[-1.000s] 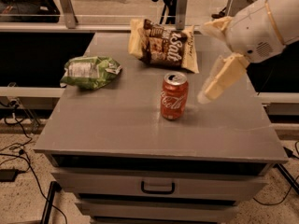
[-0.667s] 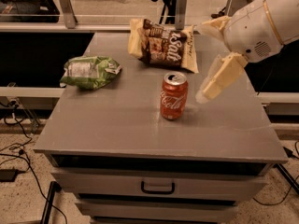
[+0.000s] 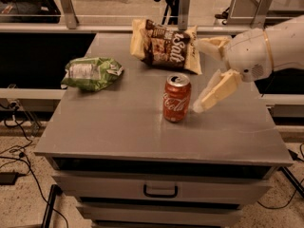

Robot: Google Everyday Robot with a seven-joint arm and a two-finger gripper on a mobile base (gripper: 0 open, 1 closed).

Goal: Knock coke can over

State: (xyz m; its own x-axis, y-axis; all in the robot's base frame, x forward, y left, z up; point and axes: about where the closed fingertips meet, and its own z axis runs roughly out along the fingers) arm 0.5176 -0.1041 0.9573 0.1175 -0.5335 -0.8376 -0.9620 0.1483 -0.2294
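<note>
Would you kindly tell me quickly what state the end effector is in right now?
End effector: open, holding nothing, just right of the upright coke can.

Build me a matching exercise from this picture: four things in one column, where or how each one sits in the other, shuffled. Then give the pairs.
Things
1. coke can
2. green chip bag
3. Salt snack bag
4. gripper

Places or states
A. lying at the left side of the table
B. open, above the tabletop just right of the can
C. lying at the back of the table
D. standing upright near the middle

Pairs: 1-D, 2-A, 3-C, 4-B
</note>
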